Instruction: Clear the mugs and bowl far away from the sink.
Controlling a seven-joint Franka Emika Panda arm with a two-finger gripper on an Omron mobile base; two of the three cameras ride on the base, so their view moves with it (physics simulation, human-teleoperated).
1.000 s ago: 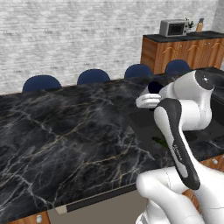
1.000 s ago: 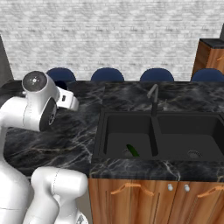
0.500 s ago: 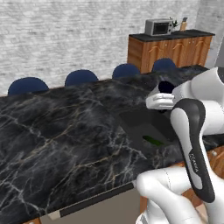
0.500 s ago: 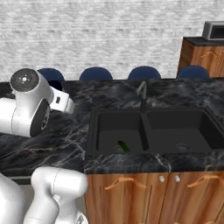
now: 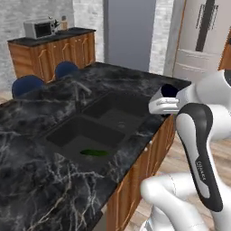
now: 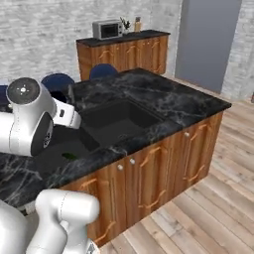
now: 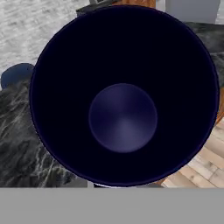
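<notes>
A mug with a dark navy inside (image 7: pixel 122 118) takes up most of the hand view, seen straight down into its round bottom. In the left base view its dark rim (image 5: pixel 169 90) shows at the hand, over the counter's right end beside the sink. My gripper (image 5: pixel 166 98) is shut on this mug. The wide matte-black double-basin sink (image 5: pixel 74 130) (image 6: pixel 129 117) lies in the black marble counter (image 5: pixel 27 180) (image 6: pixel 183 101), with a slim faucet (image 5: pixel 79 91) (image 6: pixel 71 93) at its back edge. The bowl is out of view.
A green vegetable (image 5: pixel 94 153) (image 6: pixel 69 156) lies in the nearer basin. Blue chairs (image 5: pixel 28 84) (image 6: pixel 58 82) stand behind the counter. A wooden cabinet with a microwave (image 5: pixel 39 29) (image 6: pixel 108 29) stands further back. Open wooden floor (image 6: pixel 218 198) spreads past the counter's end.
The whole picture has shifted: the base has swung round, so the sink and the counter's end now lie before me. The mug stays in the shut gripper.
</notes>
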